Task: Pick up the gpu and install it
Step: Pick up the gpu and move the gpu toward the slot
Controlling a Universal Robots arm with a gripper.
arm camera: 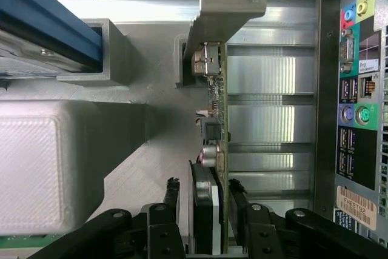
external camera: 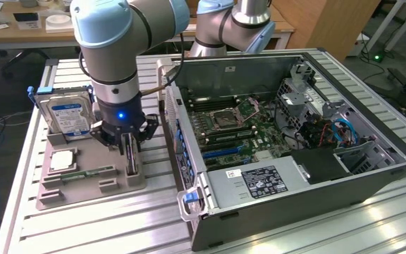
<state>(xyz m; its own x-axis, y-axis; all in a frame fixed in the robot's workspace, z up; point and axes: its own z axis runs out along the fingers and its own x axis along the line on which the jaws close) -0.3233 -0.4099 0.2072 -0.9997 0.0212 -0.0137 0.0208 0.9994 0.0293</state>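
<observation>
Hand (arm camera: 204,184) points down, straddling gpu (arm camera: 219,89) (fingers apart)

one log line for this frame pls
phase: pick | gripper: low, astride gpu | gpu: on edge in parts tray slot, not installed | computer case: side open, beside tray

Hard drive (external camera: 67,114) (upright), open computer case (external camera: 330,198)

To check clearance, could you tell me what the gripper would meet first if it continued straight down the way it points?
Most likely the gpu, standing on edge in the grey holder directly under the gripper; whether they already touch is unclear.
</observation>
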